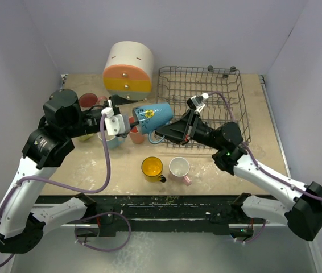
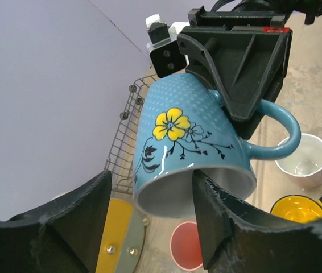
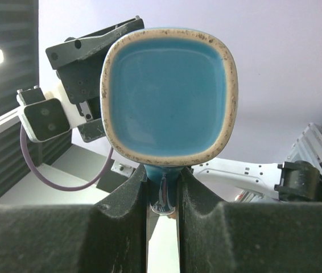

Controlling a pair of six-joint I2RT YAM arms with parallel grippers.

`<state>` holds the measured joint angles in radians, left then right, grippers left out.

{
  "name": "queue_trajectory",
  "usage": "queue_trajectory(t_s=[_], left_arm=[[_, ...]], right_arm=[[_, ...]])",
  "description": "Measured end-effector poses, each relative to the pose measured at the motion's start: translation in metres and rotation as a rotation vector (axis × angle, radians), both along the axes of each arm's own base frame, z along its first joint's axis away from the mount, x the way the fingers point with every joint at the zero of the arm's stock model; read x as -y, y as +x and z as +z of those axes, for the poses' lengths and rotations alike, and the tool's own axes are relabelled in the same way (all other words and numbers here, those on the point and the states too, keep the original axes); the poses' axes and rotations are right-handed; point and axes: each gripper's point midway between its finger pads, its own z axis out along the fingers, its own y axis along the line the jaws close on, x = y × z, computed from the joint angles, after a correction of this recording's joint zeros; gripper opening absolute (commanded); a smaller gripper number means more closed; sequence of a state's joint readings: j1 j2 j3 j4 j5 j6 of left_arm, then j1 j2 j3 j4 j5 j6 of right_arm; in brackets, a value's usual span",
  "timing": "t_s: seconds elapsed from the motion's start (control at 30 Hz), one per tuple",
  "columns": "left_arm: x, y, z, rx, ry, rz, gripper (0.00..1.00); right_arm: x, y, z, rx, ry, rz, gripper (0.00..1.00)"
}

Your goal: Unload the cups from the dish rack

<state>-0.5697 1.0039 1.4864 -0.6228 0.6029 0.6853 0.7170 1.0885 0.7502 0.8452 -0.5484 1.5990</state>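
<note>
**Passing a blue mug across in mid-air**

At the right end effector: clamped tight on the handle of the blue mug, with the base turned to its own camera. Carries the mug on its side, off the worktop, mouth aimed at the left end effector, presumably to offer the rim for a second grip.

At the left end effector: spread wide, gripping nothing. One finger at the mug's mouth, hard to tell whether inside it; the other outside the wall and apart from it. Reads as a handover not yet closed.

Seen from above, hangs at centre frame, just left of the dish rack and outside it. Lower in that frame, upright on the worktop: a yellow cup beside a pale pink cup. Under the mug, a salmon cup. Further left, more cups half hidden by the left arm. Likely best to keep the right grip until the left one bites.
</note>
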Motion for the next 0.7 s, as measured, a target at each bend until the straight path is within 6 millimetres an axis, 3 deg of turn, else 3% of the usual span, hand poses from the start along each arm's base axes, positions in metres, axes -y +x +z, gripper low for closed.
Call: queue_trajectory(t_s=[0.2, 0.3, 0.33, 0.37, 0.4, 0.47, 0.57, 0.7], left_arm=[[0.003, 0.000, -0.003, -0.015, 0.003, -0.012, 0.52], [0.003, 0.000, -0.004, -0.021, 0.002, -0.012, 0.39], [0.003, 0.000, -0.005, -0.023, 0.002, -0.012, 0.26], [0.002, 0.001, -0.005, -0.021, 0.004, -0.007, 0.04], [0.002, 0.003, -0.006, -0.016, 0.006, 0.000, 0.00], [-0.002, 0.012, -0.006, 0.029, 0.024, 0.030, 0.00], [-0.005, 0.017, -0.022, -0.012, 0.057, 0.063, 0.00], [-0.010, 0.029, -0.063, -0.116, 0.154, 0.122, 0.00]], right_arm=[[-0.016, -0.008, 0.003, -0.009, 0.047, 0.030, 0.00], [-0.021, -0.009, 0.005, -0.007, 0.070, 0.034, 0.04], [-0.021, -0.008, 0.006, -0.006, 0.076, 0.034, 0.13], [-0.022, -0.008, 0.005, -0.009, 0.076, 0.035, 0.21], [-0.022, -0.008, 0.005, -0.012, 0.075, 0.036, 0.24], [-0.022, -0.009, 0.005, -0.049, 0.078, 0.056, 0.36], [-0.021, -0.008, -0.001, -0.050, 0.052, 0.049, 0.66], [-0.019, 0.005, -0.027, -0.061, -0.069, -0.010, 0.96]])
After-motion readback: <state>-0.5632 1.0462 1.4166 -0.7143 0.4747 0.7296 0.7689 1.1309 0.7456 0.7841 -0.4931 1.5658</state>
